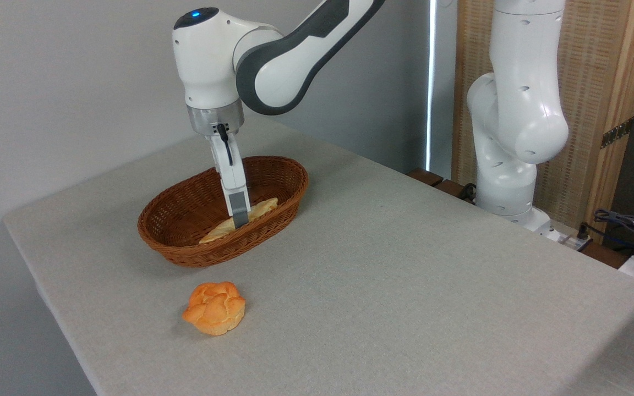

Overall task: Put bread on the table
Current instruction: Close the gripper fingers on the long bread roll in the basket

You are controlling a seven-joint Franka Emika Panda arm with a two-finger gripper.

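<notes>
Down inside the brown wicker basket [185,212], toward the far left of your counter [405,286], you will find the tool [239,219] reaching almost straight down from the white arm [273,60]. You see it edge-on from this camera, so only one grey finger [238,209] shows clearly; you cannot tell from here how far the jaws are spread or whether they have closed on anything. The finger's tip sits right at the bread [253,212], crossing in front of the loaf about midway along its length.

Your bread is lying in the basket, along its near side, with one tapered end pointing toward the front left rim and the other toward the back right. It is pale yellow with browner bumps, and it rests low against the wicker floor and wall; part of it is hidden behind the finger and the basket rim.

On the bare cloth of the counter, in front of the basket and well apart from it, you have a round knotted orange bun [215,308] sitting by itself.

At the right, past the counter's far edge, a second white robot arm [515,121] rises, with a bundle of cables [630,225] beside it.
</notes>
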